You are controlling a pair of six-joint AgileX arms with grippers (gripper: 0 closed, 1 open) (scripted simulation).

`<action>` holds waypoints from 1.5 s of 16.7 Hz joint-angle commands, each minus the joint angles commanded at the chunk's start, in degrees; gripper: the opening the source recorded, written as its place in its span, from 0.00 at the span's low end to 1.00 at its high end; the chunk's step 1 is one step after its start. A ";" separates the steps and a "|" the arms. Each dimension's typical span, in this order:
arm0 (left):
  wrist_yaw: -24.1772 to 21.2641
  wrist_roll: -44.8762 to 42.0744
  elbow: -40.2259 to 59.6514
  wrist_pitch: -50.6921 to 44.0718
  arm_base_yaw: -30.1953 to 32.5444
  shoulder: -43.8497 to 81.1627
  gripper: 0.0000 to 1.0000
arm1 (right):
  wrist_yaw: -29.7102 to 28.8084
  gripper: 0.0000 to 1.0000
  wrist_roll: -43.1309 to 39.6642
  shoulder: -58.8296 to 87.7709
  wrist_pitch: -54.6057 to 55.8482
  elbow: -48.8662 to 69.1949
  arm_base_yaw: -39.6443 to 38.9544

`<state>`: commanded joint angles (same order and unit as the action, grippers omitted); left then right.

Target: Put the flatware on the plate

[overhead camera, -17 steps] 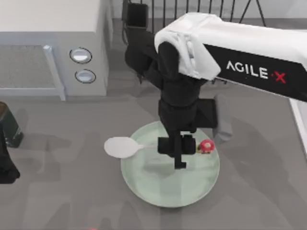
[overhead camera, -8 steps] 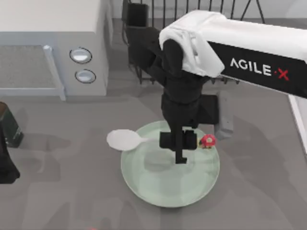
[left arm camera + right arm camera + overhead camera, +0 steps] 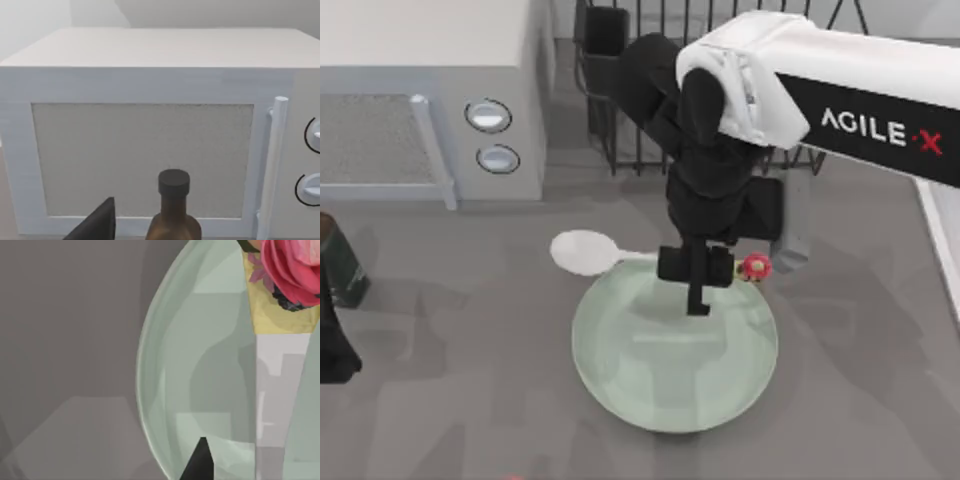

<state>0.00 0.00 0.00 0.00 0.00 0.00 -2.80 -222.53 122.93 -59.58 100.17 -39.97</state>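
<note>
The white spoon [image 3: 584,251] hangs level above the far rim of the pale green plate [image 3: 660,385]. Its oval bowl sticks out past the plate's left side and its red-pink knob [image 3: 755,266] is at the right. My right gripper [image 3: 697,276] is shut on the middle of the thin handle, above the plate's far half. The right wrist view shows the handle [image 3: 270,390], the knob [image 3: 295,270] and the plate's rim [image 3: 150,365] below. My left arm [image 3: 332,345] is parked at the table's left edge.
A white microwave [image 3: 420,100] stands at the back left, with a brown bottle [image 3: 174,210] in front of it near my left arm. A dark wire rack [image 3: 640,110] stands at the back behind my right arm. Bare grey table surrounds the plate.
My right gripper has carried the spoon toward the far side of the table, from over the plate's middle to its far rim. The left arm has not moved.
</note>
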 joint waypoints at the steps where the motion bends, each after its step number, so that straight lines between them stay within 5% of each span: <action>1: 0.00 0.00 0.00 0.00 0.00 0.00 1.00 | 0.08 0.00 -0.03 -0.07 0.54 -0.13 0.00; 20: 0.00 0.00 0.00 0.00 0.00 0.00 1.00 | 3.53 0.00 -1.20 4.01 1.07 -4.65 -4.14; 25: 0.00 0.00 0.00 0.00 0.00 0.00 1.00 | 3.53 0.38 -1.20 4.01 1.07 -4.65 -4.14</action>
<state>0.00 0.00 0.00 0.00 0.00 0.00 0.72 -223.73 126.94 -58.51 95.52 -44.10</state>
